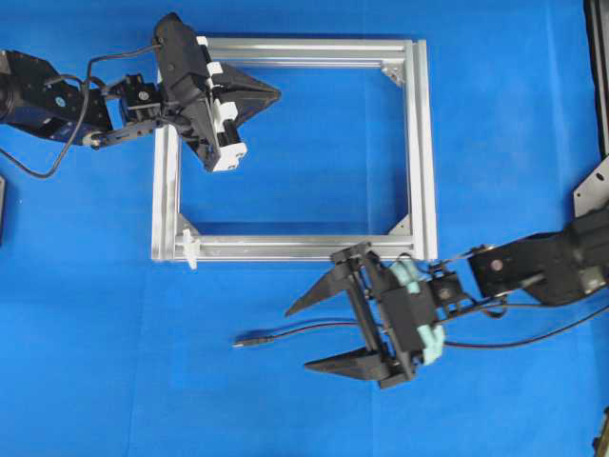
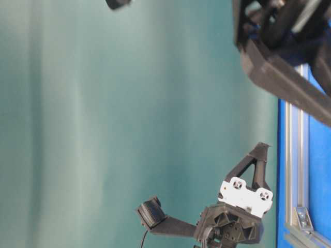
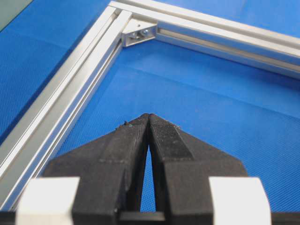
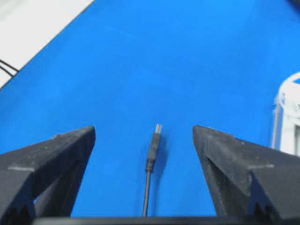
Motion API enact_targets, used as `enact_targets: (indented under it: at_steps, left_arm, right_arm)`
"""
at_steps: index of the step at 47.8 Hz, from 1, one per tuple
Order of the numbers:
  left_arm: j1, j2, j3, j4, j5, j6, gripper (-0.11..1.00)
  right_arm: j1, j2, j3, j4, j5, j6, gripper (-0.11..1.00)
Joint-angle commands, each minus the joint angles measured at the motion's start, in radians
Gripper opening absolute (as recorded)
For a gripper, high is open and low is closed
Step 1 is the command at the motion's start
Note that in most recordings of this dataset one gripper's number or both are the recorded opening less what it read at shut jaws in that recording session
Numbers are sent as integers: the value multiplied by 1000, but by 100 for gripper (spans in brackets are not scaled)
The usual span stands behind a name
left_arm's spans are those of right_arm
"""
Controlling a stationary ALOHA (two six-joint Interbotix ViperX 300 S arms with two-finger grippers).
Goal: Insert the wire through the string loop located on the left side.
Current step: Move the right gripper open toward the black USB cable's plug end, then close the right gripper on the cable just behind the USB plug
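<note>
One wire (image 1: 285,335) lies between the right gripper's (image 1: 306,335) spread fingers; one string loop (image 1: 189,248) (at eight o'clock) hangs on one frame (image 1: 419,143); left gripper (image 1: 276,93) pinched together, empty.

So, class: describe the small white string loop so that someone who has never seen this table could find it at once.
Start at the silver square frame on the blue table and go to its bottom-left corner in the overhead view. There, on the frame's outer edge, sits the string loop, a tiny white tie. Unlike the silver corner brackets inside the frame, it is white and sticks outward.

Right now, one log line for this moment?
left hand: shut, empty, over frame | right hand: open, straddling wire | wire: on table | loop: unthreaded
</note>
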Motion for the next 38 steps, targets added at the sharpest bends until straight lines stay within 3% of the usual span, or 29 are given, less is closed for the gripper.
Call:
enact_targets:
  at_steps: [1, 25, 38]
  left_arm:
    - [-3, -28, -9, 3, -5, 2, 0]
    - [-3, -29, -3, 3, 0, 2, 0]
    - [-3, -29, -3, 3, 0, 2, 0]
  right_arm:
    - [2, 8, -52, 3, 2, 2, 90]
    - [-15, 51, -86, 44, 61, 2, 90]
    - [-18, 147, -101, 98, 61, 2, 90]
